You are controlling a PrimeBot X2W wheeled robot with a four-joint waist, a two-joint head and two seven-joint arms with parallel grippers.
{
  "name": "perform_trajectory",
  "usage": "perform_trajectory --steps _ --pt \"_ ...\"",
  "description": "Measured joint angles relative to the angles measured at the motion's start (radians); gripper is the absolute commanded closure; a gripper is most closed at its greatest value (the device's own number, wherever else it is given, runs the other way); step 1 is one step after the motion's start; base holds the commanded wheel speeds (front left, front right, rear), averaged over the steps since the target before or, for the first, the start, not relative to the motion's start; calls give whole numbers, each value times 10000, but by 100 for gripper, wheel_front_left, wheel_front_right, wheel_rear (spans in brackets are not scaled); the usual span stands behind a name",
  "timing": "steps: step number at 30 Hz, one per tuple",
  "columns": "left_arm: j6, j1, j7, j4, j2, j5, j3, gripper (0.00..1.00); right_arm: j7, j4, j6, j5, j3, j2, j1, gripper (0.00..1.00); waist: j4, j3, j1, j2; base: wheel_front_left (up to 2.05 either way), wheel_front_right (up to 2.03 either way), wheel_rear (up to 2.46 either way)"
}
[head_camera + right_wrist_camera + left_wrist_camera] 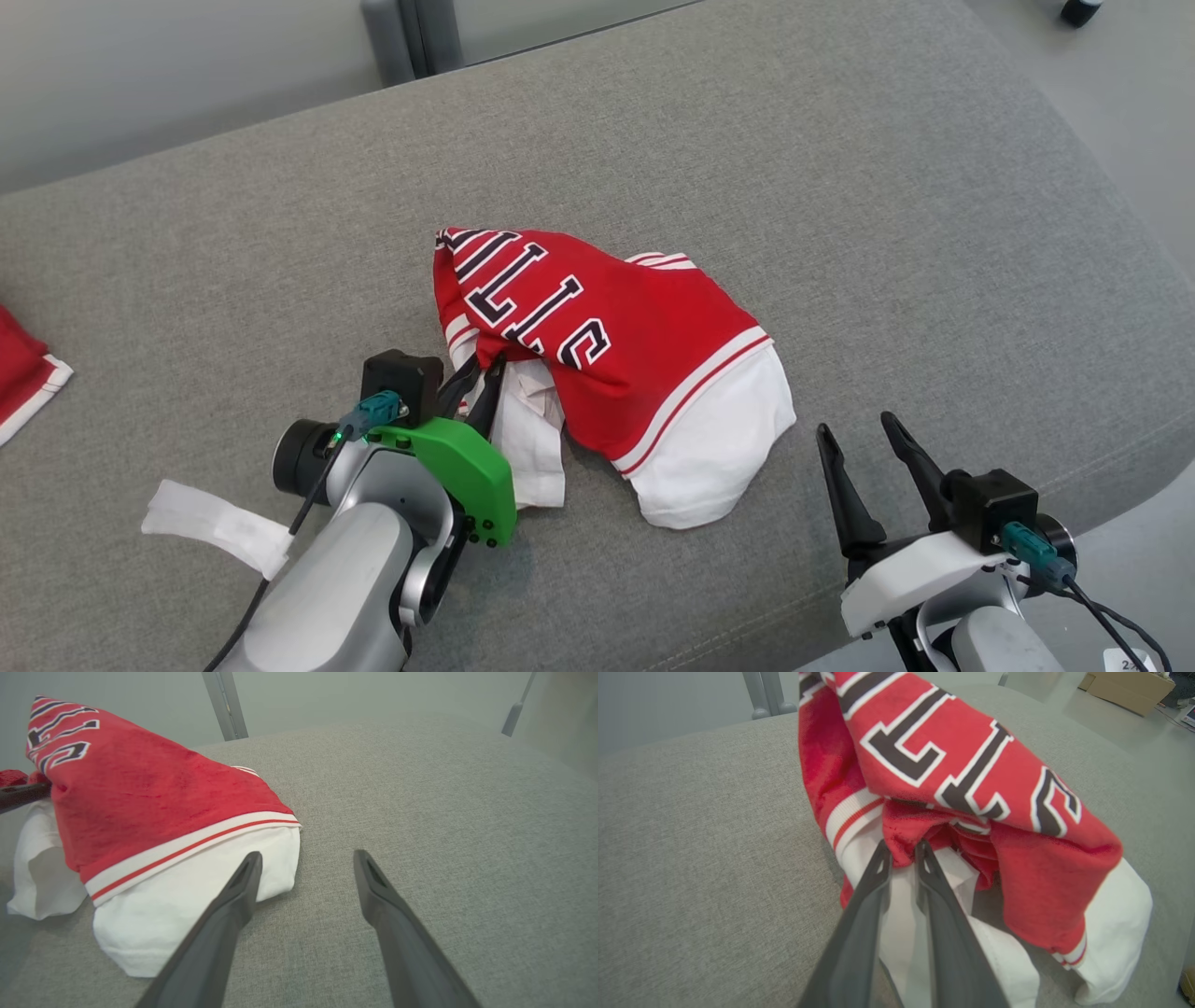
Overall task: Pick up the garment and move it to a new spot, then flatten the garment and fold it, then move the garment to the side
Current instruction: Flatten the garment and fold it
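Note:
The garment [635, 345] is a red jersey with black-and-white letters and a white lower part, lying bunched on the grey cushion [747, 140]. My left gripper [481, 369] reaches into its left side. In the left wrist view the two fingers stand close together at the gripper [902, 851], pinching a fold of the red garment [971, 765]. My right gripper [854, 425] stands open just right of the white hem, with nothing between its fingers. In the right wrist view the gripper [306, 856] shows a wide gap over bare cushion, beside the garment [154, 793].
Another red and white cloth [23, 373] lies at the cushion's left edge. A white strip [215, 527] hangs by my left forearm. Metal legs [411, 37] stand behind the cushion. The cushion's rounded edge drops to the floor at the right. A cardboard box [1129, 688] sits on the floor.

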Motion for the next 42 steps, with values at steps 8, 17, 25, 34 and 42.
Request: perform_trajectory --steps 8,17,25,34,42 --pt "-104 -36 -71 -646 -6 -263 63 100 0 13 0 -4 -90 0 27 0 89 -47 0 0 0 0 0" --pt "-278 29 313 -1948 140 -761 190 100 0 50 0 -31 -125 0 39 0 298 -132 0 0 0 0 0" --pt "-525 -87 1616 -4303 1032 -1298 422 100 0 58 0 -4 -117 0 191 0 483 -241 0 0 0 0 0" --pt "-719 -1475 4922 -6752 2144 -3455 1131 100 0 107 0 305 125 0 229 0 461 -608 0 0 0 0 0" --pt "199 -3480 7083 -7095 2617 -4625 2050 100 0 140 0 754 148 -4 414 0 83 -853 0 0 0 0 0"
